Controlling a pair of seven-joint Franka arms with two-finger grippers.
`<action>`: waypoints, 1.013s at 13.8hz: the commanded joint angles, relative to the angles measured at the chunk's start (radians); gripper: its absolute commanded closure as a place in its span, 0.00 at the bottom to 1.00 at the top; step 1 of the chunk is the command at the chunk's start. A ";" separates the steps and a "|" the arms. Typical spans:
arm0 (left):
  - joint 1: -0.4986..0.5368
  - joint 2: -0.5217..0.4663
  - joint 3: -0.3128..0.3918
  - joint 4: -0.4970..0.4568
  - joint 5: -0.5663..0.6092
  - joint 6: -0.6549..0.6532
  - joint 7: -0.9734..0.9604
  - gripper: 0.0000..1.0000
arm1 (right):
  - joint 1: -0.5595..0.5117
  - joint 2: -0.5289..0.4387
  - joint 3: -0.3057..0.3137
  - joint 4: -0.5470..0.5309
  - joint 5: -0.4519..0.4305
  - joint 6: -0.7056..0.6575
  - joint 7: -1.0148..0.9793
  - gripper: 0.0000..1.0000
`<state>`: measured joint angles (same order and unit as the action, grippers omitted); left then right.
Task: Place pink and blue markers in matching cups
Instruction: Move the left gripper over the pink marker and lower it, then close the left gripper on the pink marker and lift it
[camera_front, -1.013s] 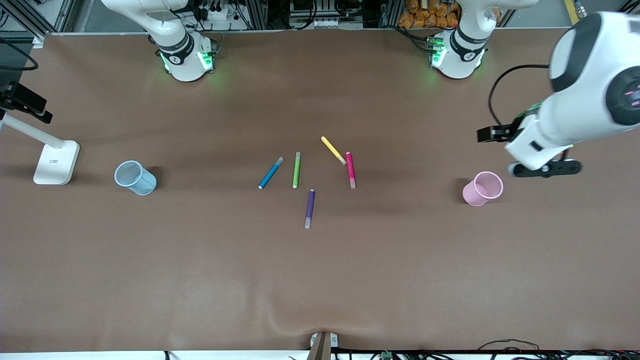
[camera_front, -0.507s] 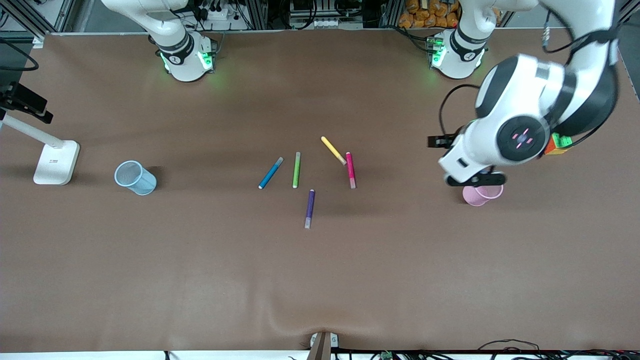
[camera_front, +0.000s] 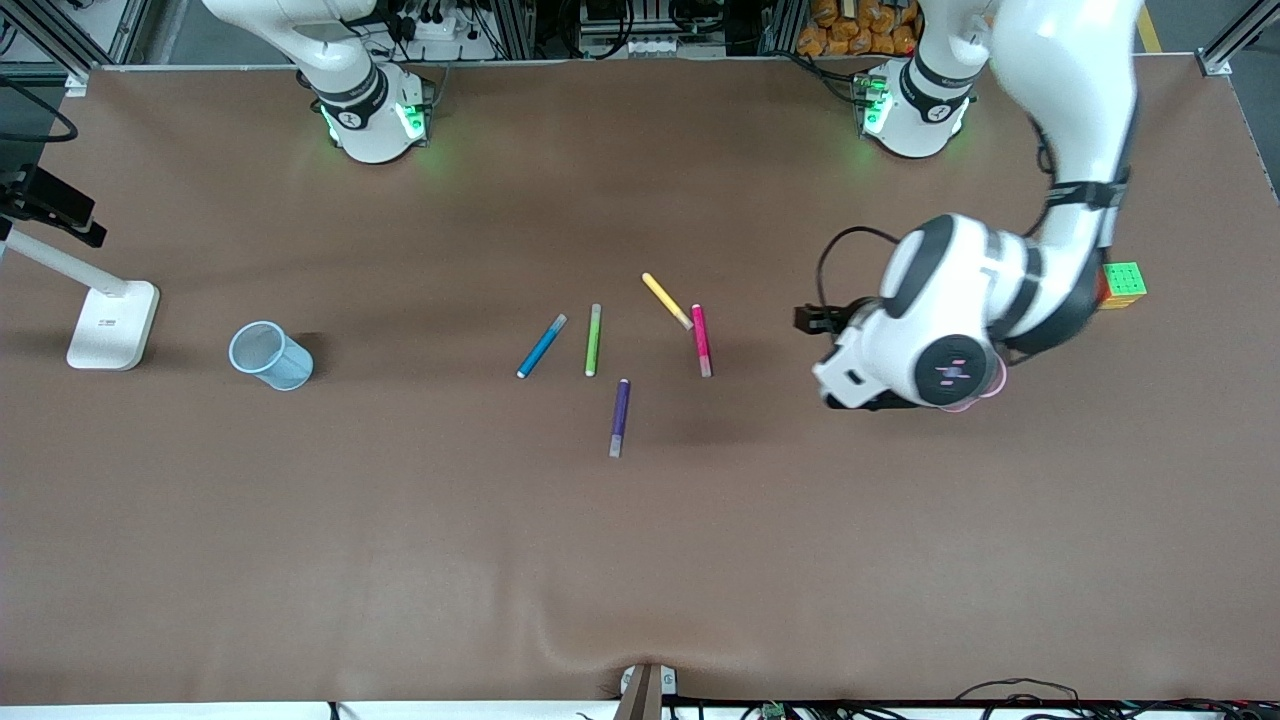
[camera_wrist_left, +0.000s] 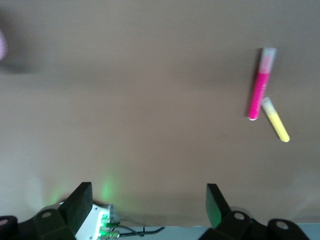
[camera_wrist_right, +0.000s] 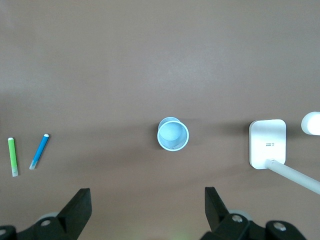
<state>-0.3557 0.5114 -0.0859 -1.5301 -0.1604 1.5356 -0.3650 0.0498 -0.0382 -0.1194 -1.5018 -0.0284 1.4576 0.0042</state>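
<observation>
The pink marker (camera_front: 701, 340) (camera_wrist_left: 261, 85) lies mid-table, its upper end beside a yellow marker. The blue marker (camera_front: 541, 346) (camera_wrist_right: 39, 151) lies slanted, toward the right arm's end of that group. The light blue cup (camera_front: 270, 356) (camera_wrist_right: 173, 134) stands upright near the right arm's end. The left arm's hand covers the pink cup (camera_front: 997, 382), so only a sliver of its rim shows. My left gripper (camera_wrist_left: 148, 189) hangs open and empty over bare table between the pink marker and the pink cup. My right gripper (camera_wrist_right: 147, 192) is open and empty, high over the blue cup's area.
A yellow marker (camera_front: 666, 300), a green marker (camera_front: 593, 340) and a purple marker (camera_front: 620, 416) lie with the two task markers. A white lamp base (camera_front: 112, 324) stands by the blue cup. A colour cube (camera_front: 1122, 284) sits near the left arm's end.
The left arm has swung from its end of the table toward the middle, coming over the pink cup and covering it. The cube has come into view. The markers have not moved.
</observation>
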 joint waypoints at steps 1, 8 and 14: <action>-0.052 0.038 0.009 0.021 -0.014 0.043 -0.040 0.00 | -0.019 -0.005 0.014 0.000 -0.002 -0.003 0.005 0.00; -0.158 0.186 0.011 0.107 -0.071 0.178 -0.231 0.00 | -0.019 -0.005 0.014 -0.001 -0.002 -0.003 0.005 0.00; -0.172 0.260 0.012 0.123 -0.074 0.303 -0.273 0.18 | -0.031 -0.005 0.014 -0.001 -0.001 -0.003 0.005 0.00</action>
<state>-0.5187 0.7381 -0.0848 -1.4477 -0.2156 1.8244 -0.6180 0.0385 -0.0382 -0.1198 -1.5020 -0.0284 1.4576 0.0048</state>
